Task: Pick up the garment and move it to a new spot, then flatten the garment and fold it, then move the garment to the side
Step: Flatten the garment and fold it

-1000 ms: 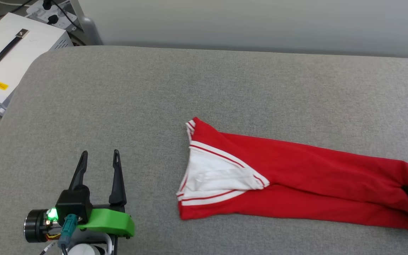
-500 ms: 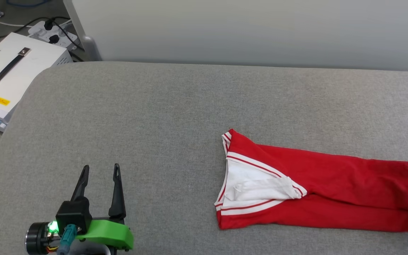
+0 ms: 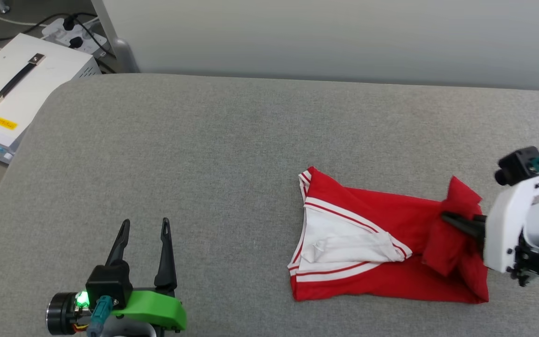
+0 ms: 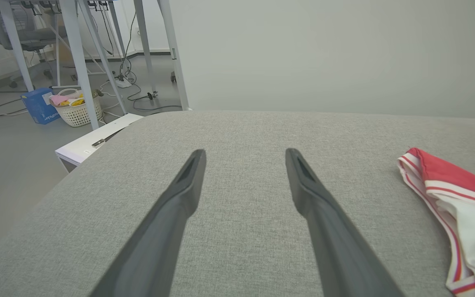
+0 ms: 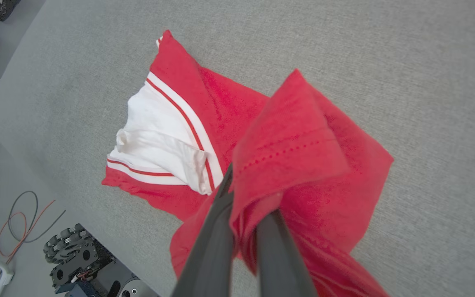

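From the head view we see the garment (image 3: 382,210) lying on the right half of the grey padded surface (image 3: 204,154), white sleeve (image 3: 339,238) upward. Our right gripper (image 3: 448,218) pinches a raised red fold at its right end, and our left gripper (image 3: 144,224) sits well to the left, fingers spread and empty. In the left wrist view our left gripper (image 4: 243,154) points across bare grey cloth, with the garment (image 4: 439,171) at the right edge. In the right wrist view our right gripper (image 5: 248,214) is clamped on bunched red fabric lifted above the rest of the garment (image 5: 221,103), which lies on the surface.
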